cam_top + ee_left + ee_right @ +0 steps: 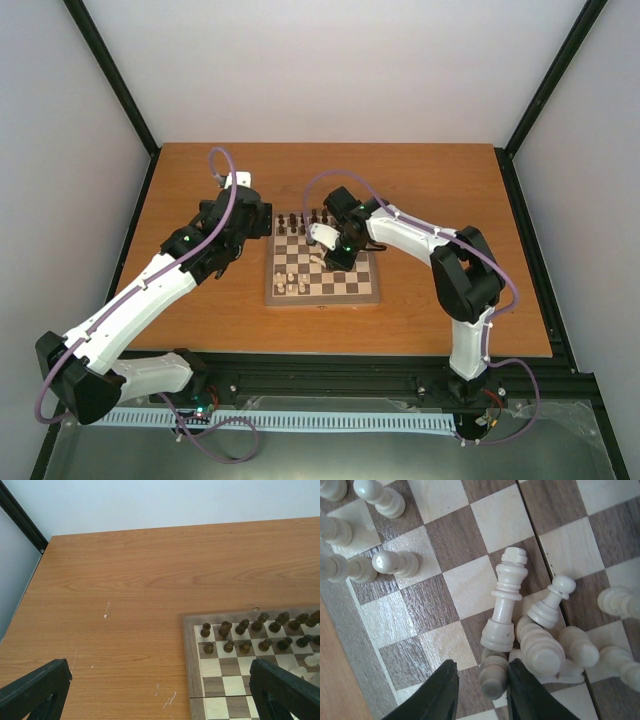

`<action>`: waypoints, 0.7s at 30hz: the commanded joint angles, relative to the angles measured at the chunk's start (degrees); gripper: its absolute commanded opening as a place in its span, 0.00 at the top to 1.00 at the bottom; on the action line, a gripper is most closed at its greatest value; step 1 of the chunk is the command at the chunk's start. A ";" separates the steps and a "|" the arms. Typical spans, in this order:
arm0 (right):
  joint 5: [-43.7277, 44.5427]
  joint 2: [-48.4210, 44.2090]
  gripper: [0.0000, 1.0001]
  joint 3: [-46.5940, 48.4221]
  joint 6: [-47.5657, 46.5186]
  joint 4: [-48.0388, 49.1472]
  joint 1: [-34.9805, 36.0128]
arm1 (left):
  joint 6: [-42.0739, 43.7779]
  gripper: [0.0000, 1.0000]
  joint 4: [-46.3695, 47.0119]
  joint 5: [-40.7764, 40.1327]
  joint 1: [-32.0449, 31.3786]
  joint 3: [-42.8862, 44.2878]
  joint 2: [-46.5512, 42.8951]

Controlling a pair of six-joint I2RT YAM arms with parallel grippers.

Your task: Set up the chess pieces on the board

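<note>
The right gripper point(482, 669) hangs low over the chessboard point(390, 622). Its jaws are partly open and straddle a toppled cream piece point(493, 677). One finger point(525, 695) seems to touch that piece and the other stands a sliver clear of it, so nothing is clamped. Just beyond the fingertips a tall cream king or queen point(504, 600) lies on its side. To its right a cream pawn point(551, 602) leans into a heap of fallen cream pieces point(545, 650). That heap spreads to the right of the fingers. Farther out and to the left, more cream pawns point(395, 562) sit near the board's edge.

The left gripper point(159, 667) is spread as wide as it goes and holds nothing. It is over the bare wooden table point(150, 580), just off the board's border. Ahead and to the right of its fingers, two rows of dark brown pieces point(245, 635) stand upright along the board's far squares. From above, this gripper sits beside the board's far left corner, and the right one is over the board's middle.
</note>
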 commanded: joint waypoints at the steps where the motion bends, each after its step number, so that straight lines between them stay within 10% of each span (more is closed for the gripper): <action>1: 1.46 1.15 0.75 1.86 -0.20 -0.65 1.02 | 2.45 0.00 -0.17 2.38 0.18 1.96 0.14; 21: -0.83 -10.81 0.95 -4.87 -0.32 -1.11 1.12 | 3.29 0.00 -0.40 5.53 0.26 1.97 0.93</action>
